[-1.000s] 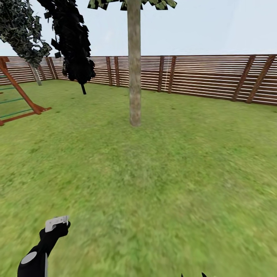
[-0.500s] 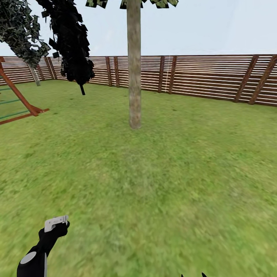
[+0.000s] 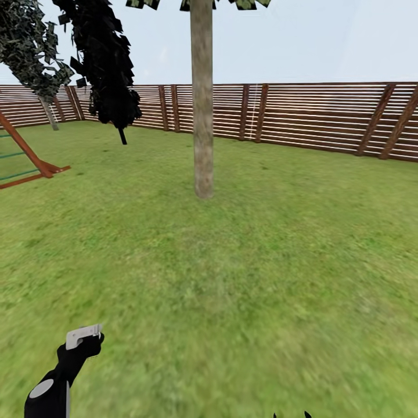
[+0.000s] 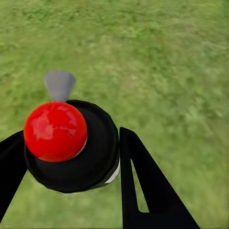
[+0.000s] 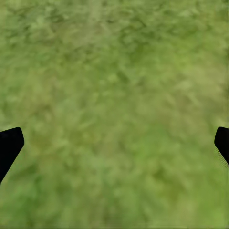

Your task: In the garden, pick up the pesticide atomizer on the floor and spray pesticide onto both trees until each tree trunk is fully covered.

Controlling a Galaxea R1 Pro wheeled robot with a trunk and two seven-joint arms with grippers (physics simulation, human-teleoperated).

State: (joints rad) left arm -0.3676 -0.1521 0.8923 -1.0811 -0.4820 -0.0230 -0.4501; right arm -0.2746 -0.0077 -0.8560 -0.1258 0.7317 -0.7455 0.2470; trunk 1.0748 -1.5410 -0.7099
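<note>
the pesticide atomizer, red-topped, is clamped between the left gripper fingers in the left wrist view. the right gripper is spread wide over grass. the tree trunk and fence are seen ahead from the head.

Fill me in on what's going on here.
A two-armed robot stands on a grass lawn inside a slatted wooden fence. Its left gripper is shut on the pesticide atomizer, a dark bottle with a red top. The right gripper hangs open over grass, holding nothing. A thick tree trunk stands ahead, well beyond the arms; no spray shows on it yet.
</note>
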